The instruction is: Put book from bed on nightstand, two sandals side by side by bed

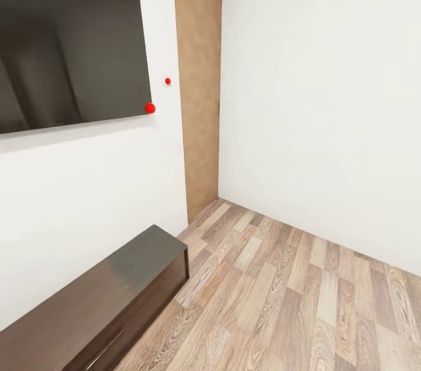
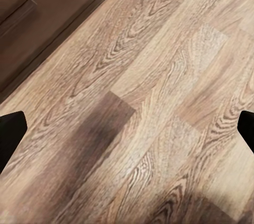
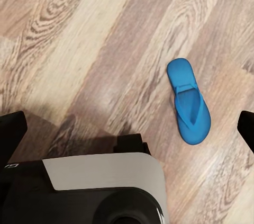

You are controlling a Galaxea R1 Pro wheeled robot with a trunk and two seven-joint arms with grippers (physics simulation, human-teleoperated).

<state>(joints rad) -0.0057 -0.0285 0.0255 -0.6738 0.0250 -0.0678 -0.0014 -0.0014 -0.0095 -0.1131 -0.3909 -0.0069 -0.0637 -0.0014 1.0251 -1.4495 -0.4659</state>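
One bright blue sandal (image 3: 189,100) lies flat on the wood-plank floor (image 3: 95,33), strap side up, in the right wrist view. My right gripper (image 3: 127,131) hangs open above the floor, well apart from the sandal, its dark fingertips (image 3: 11,128) at the frame edges with nothing between them. My left gripper (image 2: 127,134) is also open over bare planks, holding nothing. The book, the bed and the nightstand are out of view.
A long low dark TV cabinet (image 1: 111,301) stands against the white wall under a black wall-mounted screen (image 1: 64,38). A brown door (image 1: 199,96) sits in the corner. Floor (image 1: 292,301) stretches to the right. My own grey and black base (image 3: 100,187) is below the right gripper.
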